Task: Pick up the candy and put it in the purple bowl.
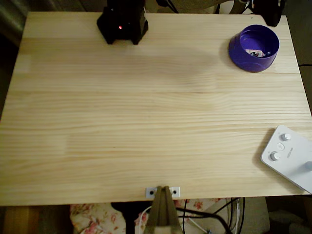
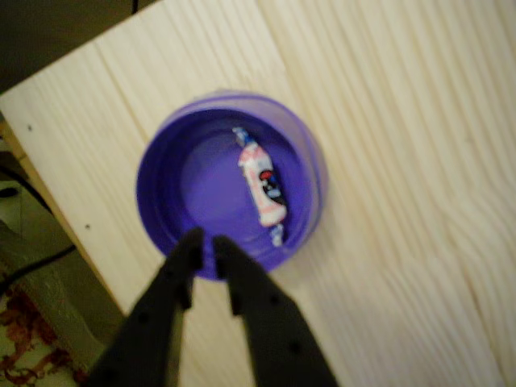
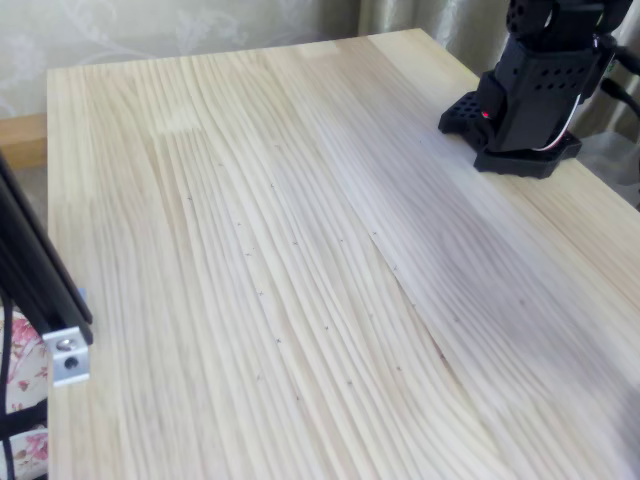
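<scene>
A pale pine plank table (image 1: 146,122) with visible grain fills the overhead view. At its far right corner stands the round deep-purple plastic bowl (image 1: 254,48), and the small pinkish-white wrapped candy (image 2: 262,184) lies inside on its flat bottom. In the wrist view the black two-finger gripper (image 2: 203,239) hovers over the bowl's near rim, fingers almost together, holding nothing. A black arm base (image 1: 122,22) sits at the far edge, a white button-topped device (image 1: 288,156) near right. Floral fabric (image 1: 92,217) shows below the table.
</scene>
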`<action>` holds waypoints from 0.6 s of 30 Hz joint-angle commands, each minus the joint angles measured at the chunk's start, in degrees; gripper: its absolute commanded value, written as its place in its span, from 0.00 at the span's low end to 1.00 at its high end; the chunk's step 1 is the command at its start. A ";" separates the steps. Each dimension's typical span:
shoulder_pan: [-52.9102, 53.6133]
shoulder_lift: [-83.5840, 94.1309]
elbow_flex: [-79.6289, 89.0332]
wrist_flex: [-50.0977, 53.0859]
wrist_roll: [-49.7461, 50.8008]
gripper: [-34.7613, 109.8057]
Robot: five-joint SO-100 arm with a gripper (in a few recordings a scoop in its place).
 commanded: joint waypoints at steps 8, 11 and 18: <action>14.15 18.19 7.65 3.60 -3.25 0.23; 22.68 21.45 10.28 5.36 -5.10 0.23; 42.80 25.49 15.03 8.70 -9.32 0.23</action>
